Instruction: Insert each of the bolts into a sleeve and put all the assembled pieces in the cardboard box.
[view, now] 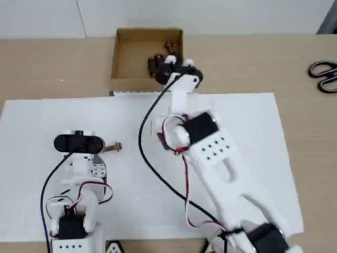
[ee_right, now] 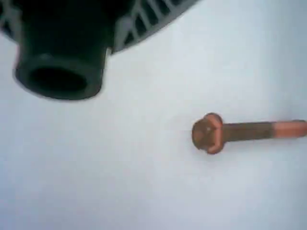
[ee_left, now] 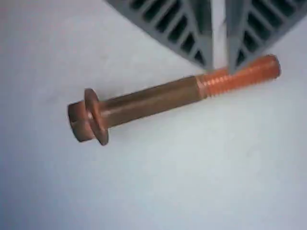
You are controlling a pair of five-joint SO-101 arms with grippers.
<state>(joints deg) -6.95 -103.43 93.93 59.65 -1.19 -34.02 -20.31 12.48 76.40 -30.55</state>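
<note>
A copper bolt (ee_left: 144, 103) lies on the white sheet, and my left gripper (ee_left: 219, 64) stands with its grey fingers drawn together to a thin slit right over the threaded end. From above, that bolt (view: 112, 147) pokes out to the right of the left gripper (view: 99, 151). My right gripper (ee_right: 62, 28) is shut on a black sleeve (ee_right: 60, 72), its open bore facing the camera, with a bolt (ee_right: 240, 130) lying on white beyond it. In the high view the right gripper (view: 175, 67) sits over the white sheet in front of the cardboard box (view: 126, 58), which holds dark assembled pieces (view: 157, 60).
A large white sheet (view: 52, 116) covers the table's middle, in front of the box. Scissors (view: 324, 74) lie at the far right edge. The right arm stretches diagonally across the sheet, trailing black and red cables.
</note>
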